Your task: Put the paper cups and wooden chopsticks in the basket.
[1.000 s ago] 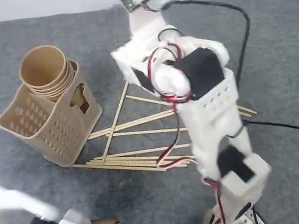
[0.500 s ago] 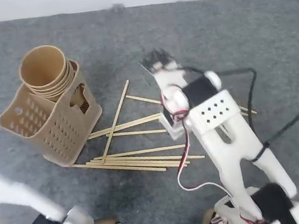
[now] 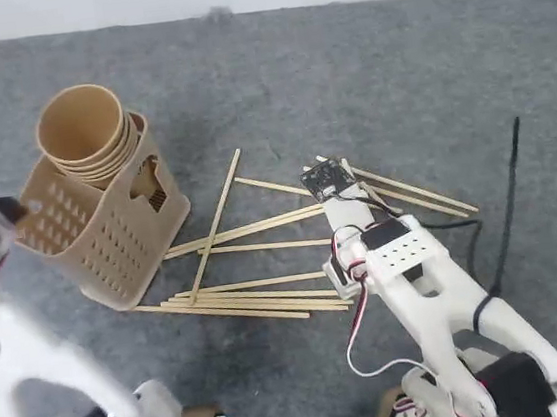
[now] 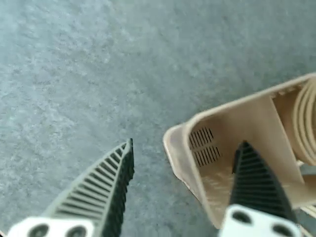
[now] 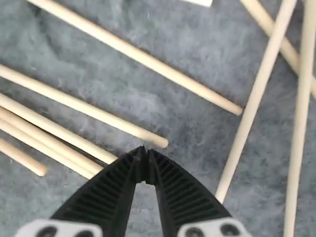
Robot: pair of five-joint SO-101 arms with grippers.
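Drops low over the wooden chopsticks (image 3: 258, 296) with right claw (image 5: 144, 157) pinched shut, empty; with left claw (image 4: 186, 144) spread wide at the basket (image 3: 112, 248). Paper cups (image 3: 83, 125) in, sticks yet to grasp.

The basket (image 3: 111, 238) stands at the left of the table (image 3: 444, 69), with the paper cups (image 3: 83, 130) stacked in its far compartment. The wooden chopsticks (image 3: 251, 230) lie scattered on the table just right of it. My right gripper (image 5: 144, 150) is low among them, towards their right side. My left gripper (image 4: 186, 144) hangs over the basket's left edge.
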